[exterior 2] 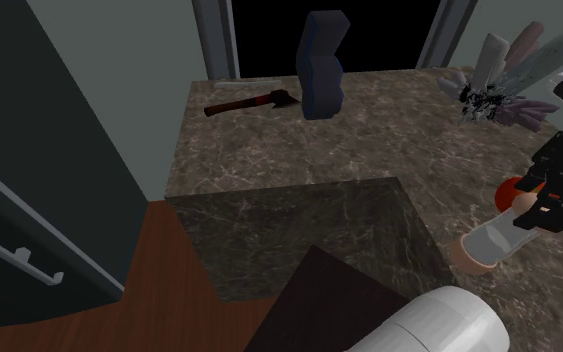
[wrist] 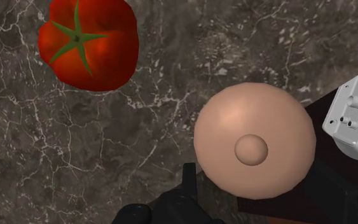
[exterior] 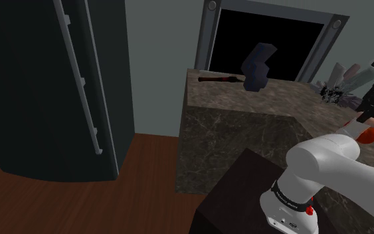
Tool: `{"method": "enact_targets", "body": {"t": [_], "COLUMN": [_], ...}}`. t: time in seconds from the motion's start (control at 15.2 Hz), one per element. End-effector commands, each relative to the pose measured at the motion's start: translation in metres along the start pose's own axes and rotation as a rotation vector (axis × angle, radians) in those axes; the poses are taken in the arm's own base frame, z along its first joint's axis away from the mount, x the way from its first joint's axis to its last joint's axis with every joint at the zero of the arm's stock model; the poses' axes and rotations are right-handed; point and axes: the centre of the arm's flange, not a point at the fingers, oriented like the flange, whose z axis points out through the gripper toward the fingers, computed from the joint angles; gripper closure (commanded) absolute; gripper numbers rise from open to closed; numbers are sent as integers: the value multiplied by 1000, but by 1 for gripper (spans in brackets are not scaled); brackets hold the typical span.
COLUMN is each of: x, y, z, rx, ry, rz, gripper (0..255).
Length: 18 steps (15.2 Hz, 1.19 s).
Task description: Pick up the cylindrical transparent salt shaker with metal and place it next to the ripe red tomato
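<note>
Wrist view — salt shaker (wrist: pixel 254 121) clasped between jaws (tomato (wrist: pixel 87 43) nearby).

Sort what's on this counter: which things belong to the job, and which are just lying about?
Job in hand:
salt shaker, peach-topped
red tomato

Lying about:
hammer
dark blue block
bunch of pale grey spikes

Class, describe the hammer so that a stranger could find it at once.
Find the marble counter and follow its far edge, below the black area. The hammer lies flat there beside an upright blue block, a long, thin thing, with a reddish handle.
</note>
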Motion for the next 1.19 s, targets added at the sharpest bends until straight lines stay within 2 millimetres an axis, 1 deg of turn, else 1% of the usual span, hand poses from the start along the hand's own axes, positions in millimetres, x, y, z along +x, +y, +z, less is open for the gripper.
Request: {"method": "enact_targets", "body": {"t": [0.0, 0.33, 0.53, 0.59, 1.12], "x": [0, 0, 0, 0, 0], "y": [0, 0, 0, 0, 0], "z": [0, 0, -40, -50, -50], "rx": [0, 0, 0, 0, 0], "ry": [0, 0, 0, 0, 0], "rz": [0, 0, 0, 0, 0], "gripper": [0, 0, 0, 0, 0]}}
